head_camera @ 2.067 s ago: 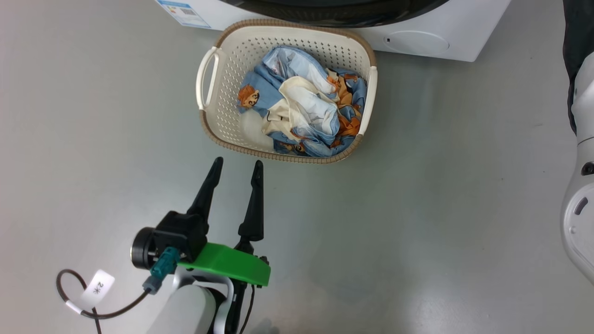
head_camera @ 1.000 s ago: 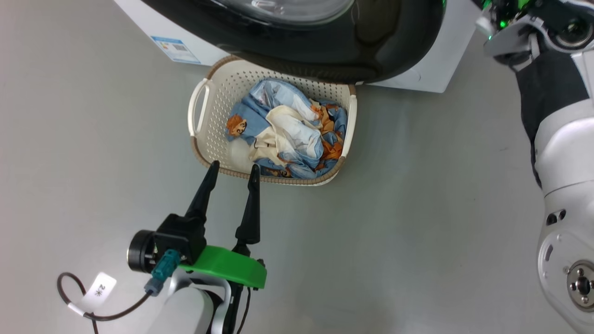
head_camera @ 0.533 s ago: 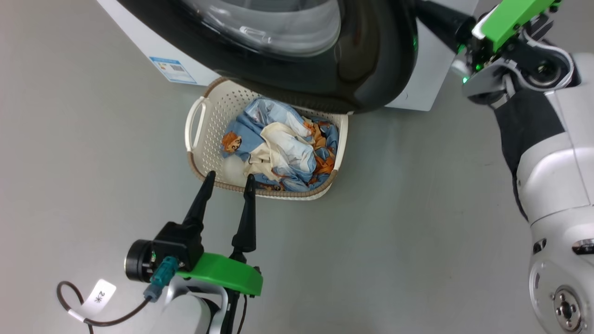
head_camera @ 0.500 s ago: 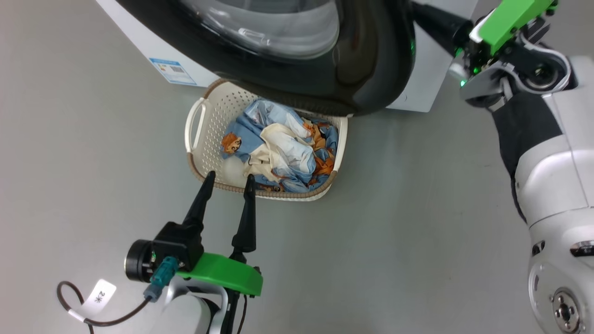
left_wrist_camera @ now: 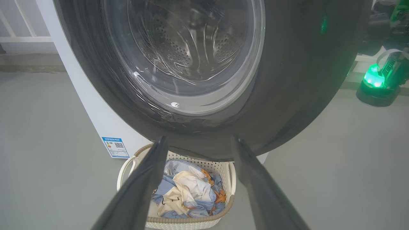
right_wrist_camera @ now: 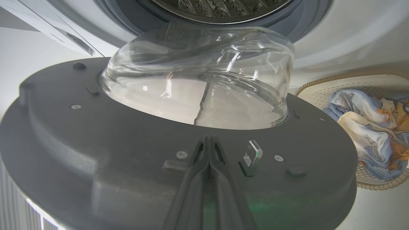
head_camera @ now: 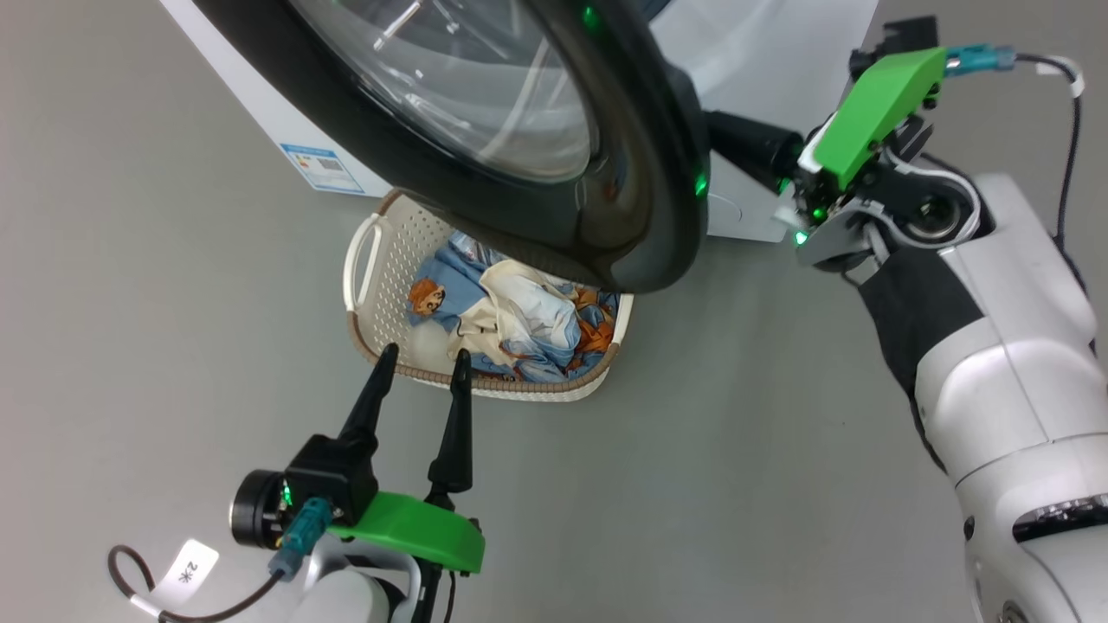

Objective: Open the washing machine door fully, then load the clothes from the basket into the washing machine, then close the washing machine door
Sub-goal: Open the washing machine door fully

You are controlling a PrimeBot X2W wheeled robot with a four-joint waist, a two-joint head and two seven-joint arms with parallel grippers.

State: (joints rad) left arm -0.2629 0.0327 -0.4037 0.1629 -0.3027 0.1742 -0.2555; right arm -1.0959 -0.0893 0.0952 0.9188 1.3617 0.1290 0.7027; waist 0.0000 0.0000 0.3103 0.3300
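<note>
**Door-opening step; loading not yet begun.** The large round washing machine door with its glossy black rim (head_camera: pixel 645 199) stands part-way open. It is swung out from the big white front-loading washing machine (left_wrist_camera: pixel 96 111) and overhangs the far side of the small cream-white perforated plastic basket (head_camera: pixel 394 260). The basket sits on the grey floor (head_camera: pixel 779 415) just in front of the machine. The soft light-blue and cream printed clothes (head_camera: pixel 511 316) lie heaped inside it.

**Right gripper** (right_wrist_camera: pixel 207 140): its 2 dark fingers are pressed together. The tips rest against the matt grey inner face of the door, just below the bulging clear glass bowl (right_wrist_camera: pixel 198 73) and just beside a small latch tab (right_wrist_camera: pixel 252 154).

**Left gripper** (head_camera: pixel 424 353): its 2 fingers are spread wide and hold nothing. The tips are near the basket's front rim, apart from the clothes.

**Handling, as judged:**
- **Door:** It looks rigid, hinged and probably weighty, so it should swing along 1 fixed arc.
- **Where to push:** The glossy rim is likely slippery. The flat inner face near the free edge should give the surer push, clear of the glass bowl and the tab.
- **Clothes:** They look limp and light and should drape and trail when lifted. A raised fold at the crest of the heap is the best place to pinch.
- **Basket:** It looks light and may slide if the cloth snags on it.
</note>
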